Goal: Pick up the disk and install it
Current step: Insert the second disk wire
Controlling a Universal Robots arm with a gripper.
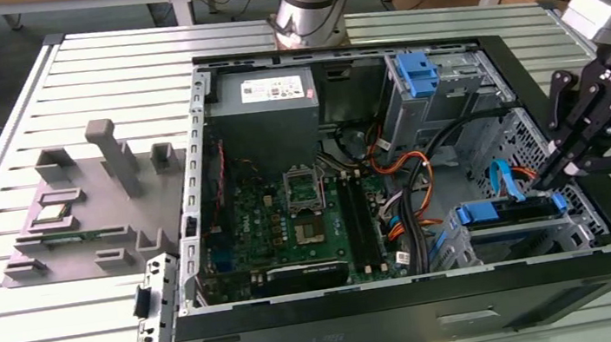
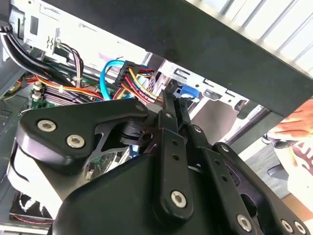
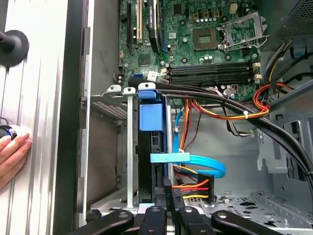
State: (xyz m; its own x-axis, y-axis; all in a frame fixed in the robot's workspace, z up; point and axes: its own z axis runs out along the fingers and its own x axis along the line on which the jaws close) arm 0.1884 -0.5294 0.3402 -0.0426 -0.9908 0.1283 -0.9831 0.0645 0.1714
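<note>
Black robot claw (image 1: 571, 166) at the drive cage of an open black desktop computer case (image 1: 417, 319).

The flat silver disk with blue plastic side rails (image 3: 150, 147) stands on edge in the silver metal cage (image 3: 112, 147), apparently already seated in its slot. The claw's fingers (image 3: 167, 196) are pressed together at the disk's end, gripping nothing visible, likely pushing it home.

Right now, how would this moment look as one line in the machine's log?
gripper: shut, at disk's end | disk: seated in drive cage inside computer case | hand: holding dark device outside case
</note>
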